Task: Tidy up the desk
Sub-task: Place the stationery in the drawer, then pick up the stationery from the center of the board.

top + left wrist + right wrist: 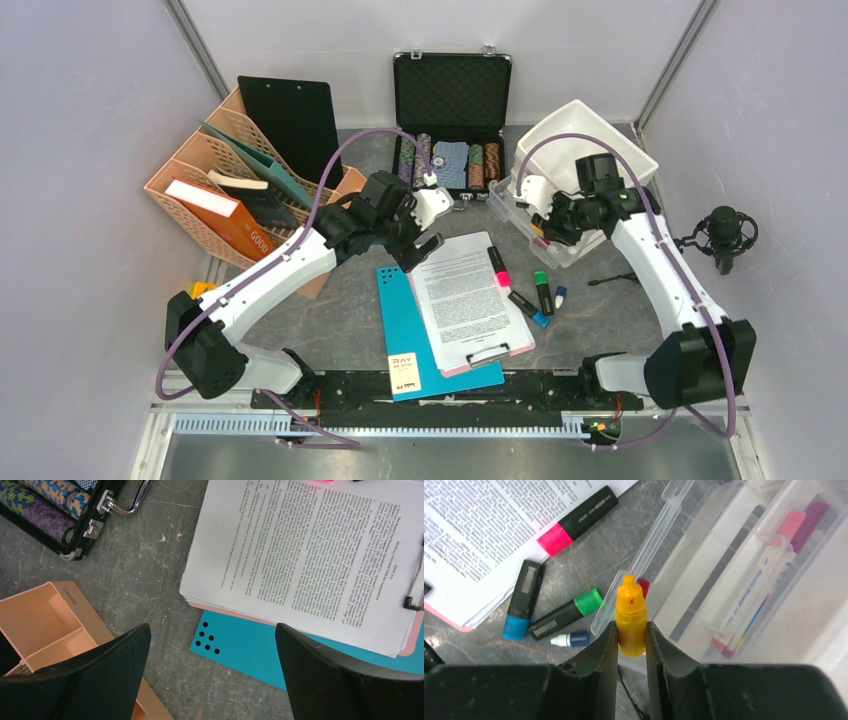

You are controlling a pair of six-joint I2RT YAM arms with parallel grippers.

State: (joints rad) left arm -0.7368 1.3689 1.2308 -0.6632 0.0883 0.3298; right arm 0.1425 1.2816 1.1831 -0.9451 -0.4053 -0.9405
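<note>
Desk [340, 320] in disarray: the dark, mottled tabletop stretches between pale walls beneath both arms, strewn with stationery. The right gripper [631, 630] pinches a small yellow bottle [630, 615] between its jaws, cap pointing away from the fingers, at the rim of a clear plastic box [719, 555] holding markers. The left gripper [212, 630] hangs with jaws spread wide over a corner of a teal folder [250, 655] and a stack of printed papers [310, 555]. A pink highlighter [576, 520], green highlighter [566, 612] and blue highlighter [522, 600] lie near the papers.
</note>
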